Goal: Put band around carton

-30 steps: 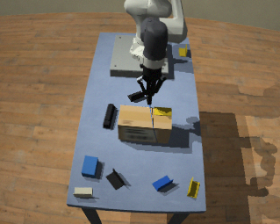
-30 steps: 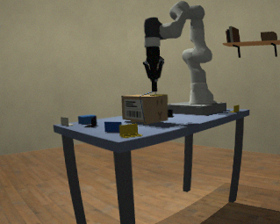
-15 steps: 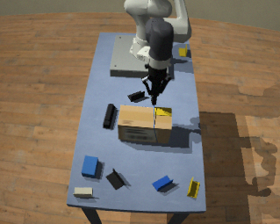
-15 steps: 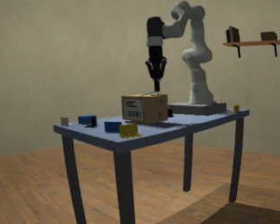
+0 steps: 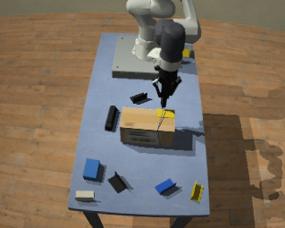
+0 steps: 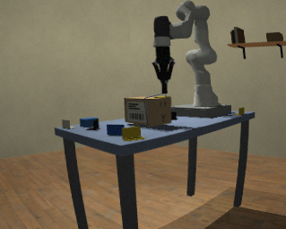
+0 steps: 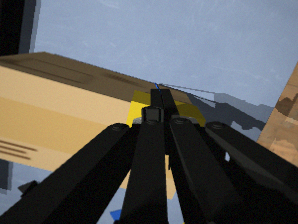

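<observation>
tan carton (image 5: 144, 122), yellow corner guard (image 5: 165, 114), blue table (image 5: 97, 92)
</observation>
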You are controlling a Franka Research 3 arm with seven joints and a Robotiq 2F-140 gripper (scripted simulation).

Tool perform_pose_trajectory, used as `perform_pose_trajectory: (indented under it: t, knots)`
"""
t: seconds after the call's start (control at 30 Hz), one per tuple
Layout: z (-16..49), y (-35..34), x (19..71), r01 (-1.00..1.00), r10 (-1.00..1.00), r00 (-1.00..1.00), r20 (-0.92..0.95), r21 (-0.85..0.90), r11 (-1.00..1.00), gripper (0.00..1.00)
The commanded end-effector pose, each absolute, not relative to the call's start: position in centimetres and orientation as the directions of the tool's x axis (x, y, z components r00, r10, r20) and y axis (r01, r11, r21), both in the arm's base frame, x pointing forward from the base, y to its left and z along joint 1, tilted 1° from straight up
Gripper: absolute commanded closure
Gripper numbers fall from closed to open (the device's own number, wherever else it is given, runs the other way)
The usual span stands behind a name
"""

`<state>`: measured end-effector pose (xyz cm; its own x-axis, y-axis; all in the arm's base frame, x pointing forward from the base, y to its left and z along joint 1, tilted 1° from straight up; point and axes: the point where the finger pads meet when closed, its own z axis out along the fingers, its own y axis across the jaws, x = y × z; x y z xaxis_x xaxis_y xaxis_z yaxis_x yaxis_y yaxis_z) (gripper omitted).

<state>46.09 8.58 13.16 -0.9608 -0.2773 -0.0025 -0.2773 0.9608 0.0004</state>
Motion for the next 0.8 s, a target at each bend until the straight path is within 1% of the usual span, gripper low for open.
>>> perform_pose_trajectory:
  t: [0.0,0.77]
  knots:
    - [13.0,9.19,45.74,-0.251,-0.251,-0.968,0.008,0.003,0.968,0.9]
    - [13.0,10.07,45.76,-0.251,-0.251,-0.968,0.008,0.003,0.968,0.9]
